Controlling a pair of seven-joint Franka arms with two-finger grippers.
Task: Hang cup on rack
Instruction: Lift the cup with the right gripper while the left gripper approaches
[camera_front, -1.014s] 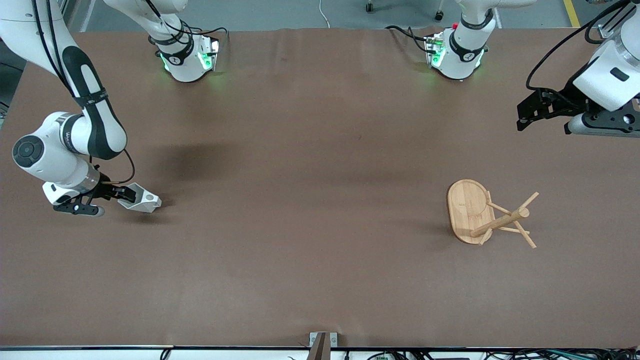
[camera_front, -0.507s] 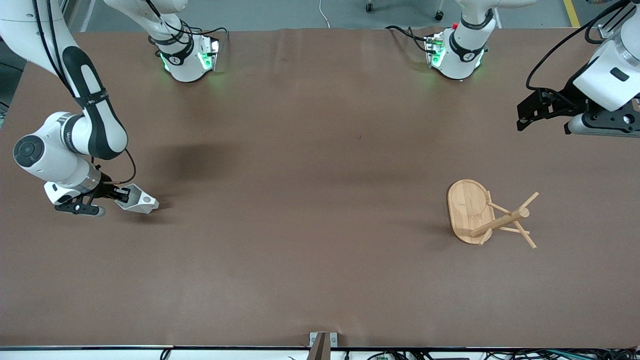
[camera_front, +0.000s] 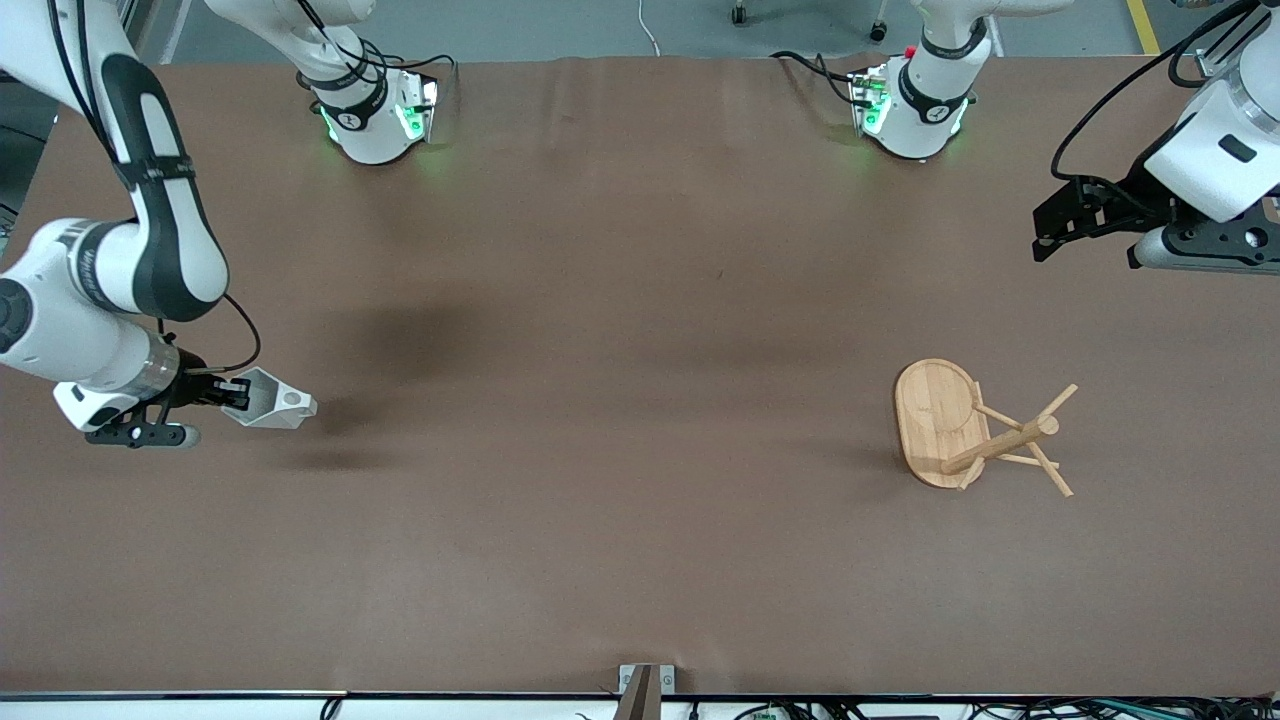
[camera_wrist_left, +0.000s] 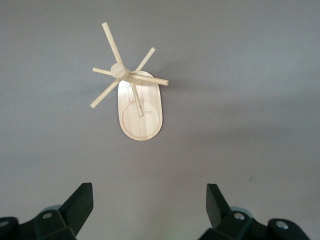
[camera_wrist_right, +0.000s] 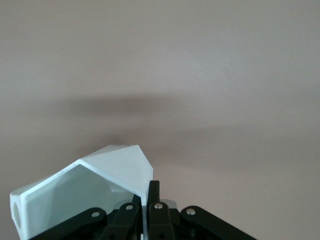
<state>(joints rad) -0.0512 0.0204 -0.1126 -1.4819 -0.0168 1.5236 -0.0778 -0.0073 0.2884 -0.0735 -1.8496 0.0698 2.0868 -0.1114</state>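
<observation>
Brown surface (camera_front: 620, 300) spreads bare between the arms. Right gripper (camera_front: 238, 392), jaws clamped on the rim of the cup (camera_front: 270, 402), holds it above the right arm's end, near that edge. Left gripper (camera_wrist_left: 147, 210) waits wide open above the rack (camera_front: 960, 430), standing well apart.
</observation>
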